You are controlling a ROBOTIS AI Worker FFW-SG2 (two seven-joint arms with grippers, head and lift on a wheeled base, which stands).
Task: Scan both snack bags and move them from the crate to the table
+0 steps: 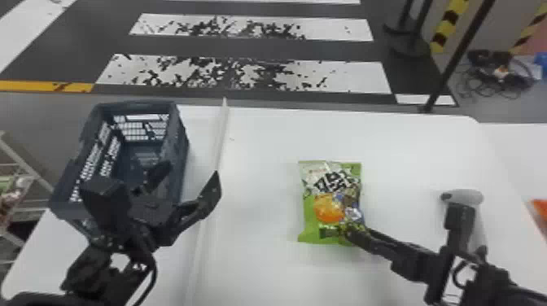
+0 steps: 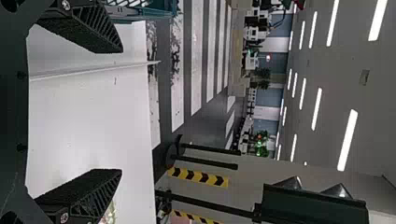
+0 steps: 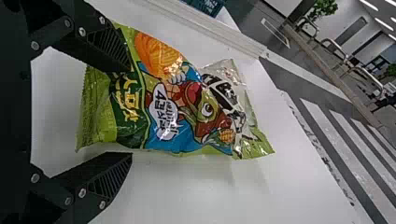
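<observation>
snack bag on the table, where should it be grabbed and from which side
Probably by the near end of the bag, from the robot's side at a low slant, with the right tool straddling its long sides. It lies face up on the table, one end toward the robot.

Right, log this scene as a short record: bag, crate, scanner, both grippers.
snack bag: green, lying flat on the white table
crate: dark blue, on the table's left side
scanner: light grey, right of the bag, partly behind the right arm
left gripper: open, at the crate's near end
right gripper: open, one finger overlapping the bag's near end; contact unclear
</observation>
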